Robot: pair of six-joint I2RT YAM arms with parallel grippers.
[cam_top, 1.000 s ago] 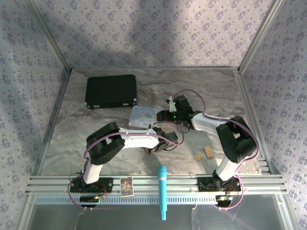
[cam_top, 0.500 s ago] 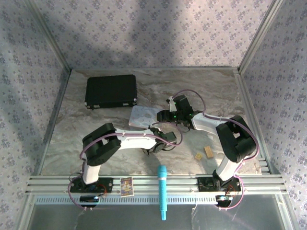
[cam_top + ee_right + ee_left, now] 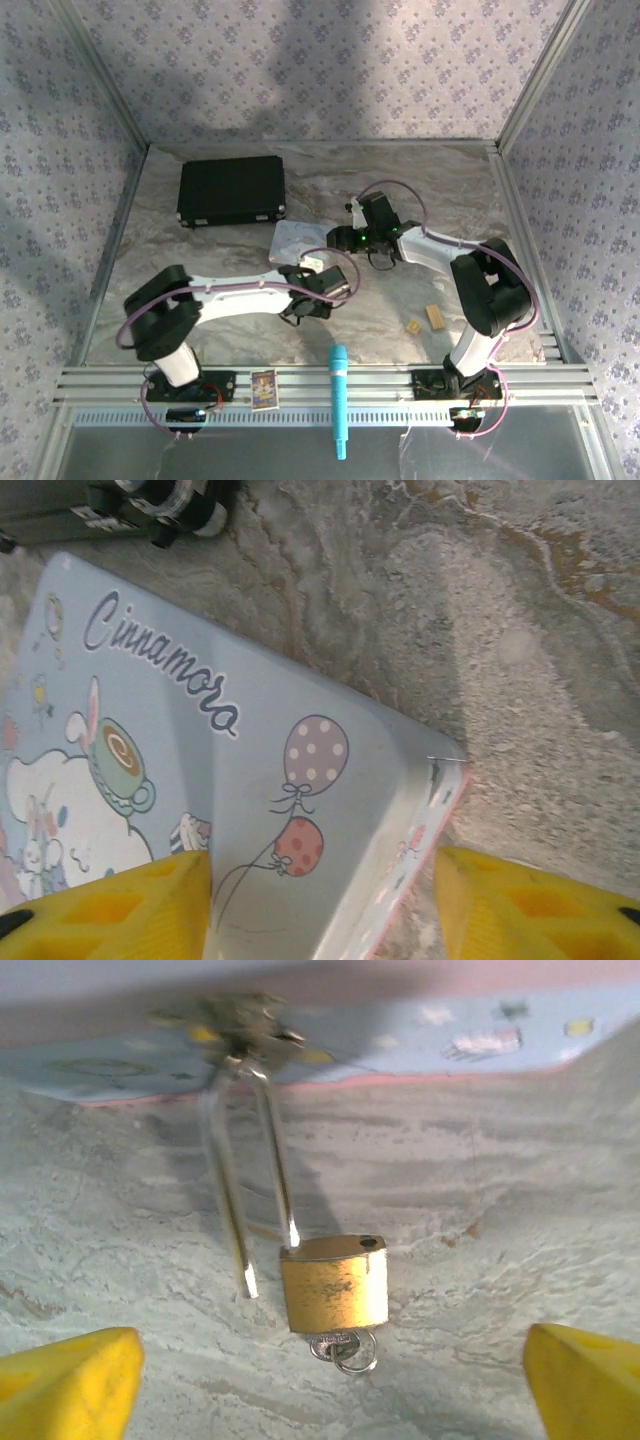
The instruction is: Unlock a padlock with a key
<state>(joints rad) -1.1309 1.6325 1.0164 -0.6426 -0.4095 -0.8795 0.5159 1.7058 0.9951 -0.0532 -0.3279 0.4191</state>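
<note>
Left wrist view shows the left end effector [image 3: 330,1380] open, yellow fingers [image 3: 60,1380] flanking the padlock [image 3: 333,1285] on the tabletop [image 3: 480,1190], so it should close squarely on the brass body, sparing the apparent key [image 3: 343,1347] below, while the right end effector [image 3: 325,910] gapes astride the Cinnamoroll tin [image 3: 200,730].

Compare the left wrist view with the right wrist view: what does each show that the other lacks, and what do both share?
Left wrist, not right: a brass padlock lying on the table, one shackle leg free of its body, a small metal ring below it. Right wrist, not left: the balloon and cartoon picture on the tin, plus a black case. Shared: the pastel tin, the marble table and yellow fingertips.
</note>
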